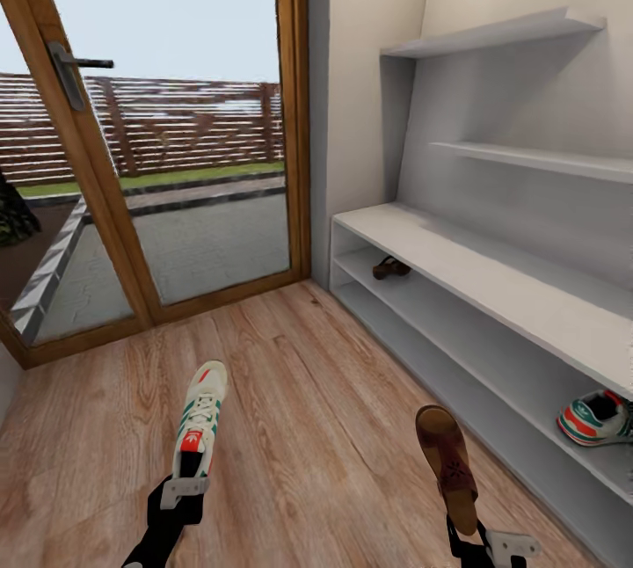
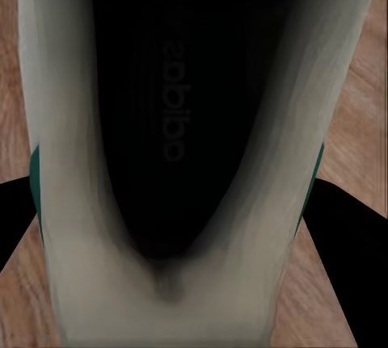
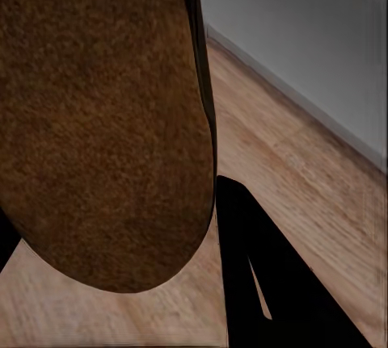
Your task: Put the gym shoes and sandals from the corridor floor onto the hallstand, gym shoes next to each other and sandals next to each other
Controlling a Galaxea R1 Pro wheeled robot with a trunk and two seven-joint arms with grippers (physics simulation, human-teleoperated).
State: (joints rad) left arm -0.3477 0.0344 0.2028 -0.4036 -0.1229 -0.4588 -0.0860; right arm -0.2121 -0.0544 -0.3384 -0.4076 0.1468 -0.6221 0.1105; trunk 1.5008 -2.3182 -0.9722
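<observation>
Meanwhile, left pincer [image 1: 183,491] gripping gym shoe [image 1: 199,418], hallstand [image 1: 492,287] alongside

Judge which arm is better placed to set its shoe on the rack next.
Right, probably. The right gripper holds the brown leather sandal on the side nearest the pale-grey hallstand; the left gripper, holding the white green-striped sneaker, sits farther from it, across the wood floor.

White, green-striped gym shoe [image 1: 199,420]; brown sandal [image 1: 447,462]; pale-grey hallstand [image 1: 492,278].
</observation>
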